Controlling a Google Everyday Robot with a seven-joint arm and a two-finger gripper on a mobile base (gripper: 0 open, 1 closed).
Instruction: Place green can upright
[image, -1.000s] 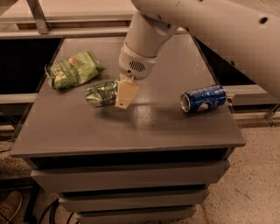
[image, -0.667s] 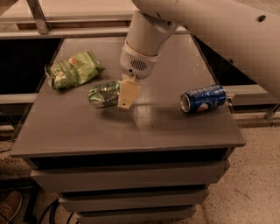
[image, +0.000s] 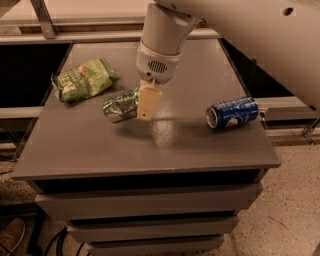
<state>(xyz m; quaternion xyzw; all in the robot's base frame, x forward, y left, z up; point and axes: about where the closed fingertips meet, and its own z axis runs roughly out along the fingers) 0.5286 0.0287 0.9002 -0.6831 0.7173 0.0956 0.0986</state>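
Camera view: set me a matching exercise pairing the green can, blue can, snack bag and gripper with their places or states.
1 green can; 2 blue can; 3 snack bag; 4 gripper
A table's left rear; B on its side near the right edge; C low, just right of the green can; D on its side, left of centre
Pairs: 1-D, 2-B, 3-A, 4-C

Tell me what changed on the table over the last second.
The gripper and the green can at its tip shifted slightly right together; the can lies on its side. The blue can and snack bag stayed put.
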